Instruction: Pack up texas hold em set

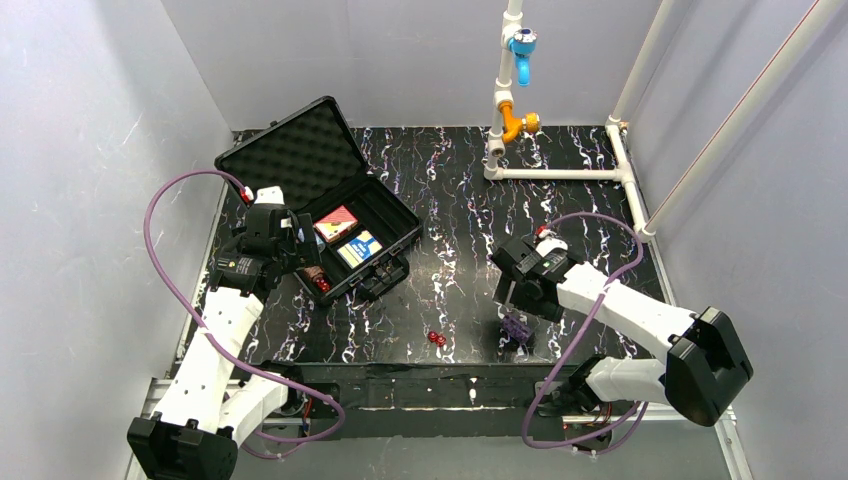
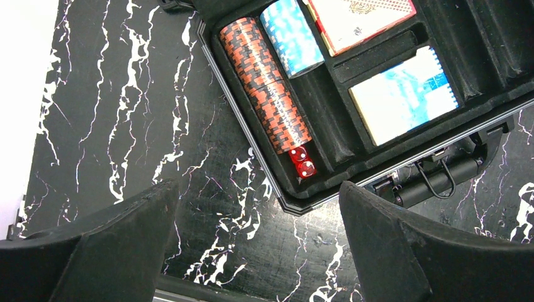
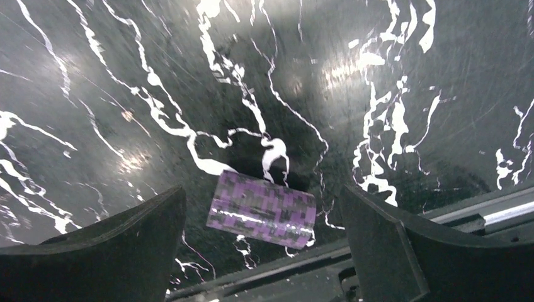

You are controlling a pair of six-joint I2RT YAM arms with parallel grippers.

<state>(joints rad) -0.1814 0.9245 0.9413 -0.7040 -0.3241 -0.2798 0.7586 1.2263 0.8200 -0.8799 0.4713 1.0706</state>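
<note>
The black case (image 1: 392, 205) lies open at the left, its egg-crate foam lid (image 1: 290, 150) raised. Inside are the red card box (image 1: 336, 224), the blue card box (image 1: 358, 248), a brown chip stack (image 2: 267, 94), a blue chip stack (image 2: 291, 36) and two red dice (image 2: 302, 162). My left gripper (image 2: 258, 245) is open and empty above the table just off the case's near corner. Two red dice (image 1: 437, 339) lie loose on the table. A purple chip stack (image 3: 261, 209) lies on its side near the front edge. My right gripper (image 3: 261, 242) is open, its jaws either side of the stack, not touching it.
A white pipe frame (image 1: 560, 172) with blue and orange fittings stands at the back right. The case's handle and latches (image 2: 441, 179) stick out from its front wall. The table's metal front rail (image 3: 485, 211) runs close in front of the purple stack.
</note>
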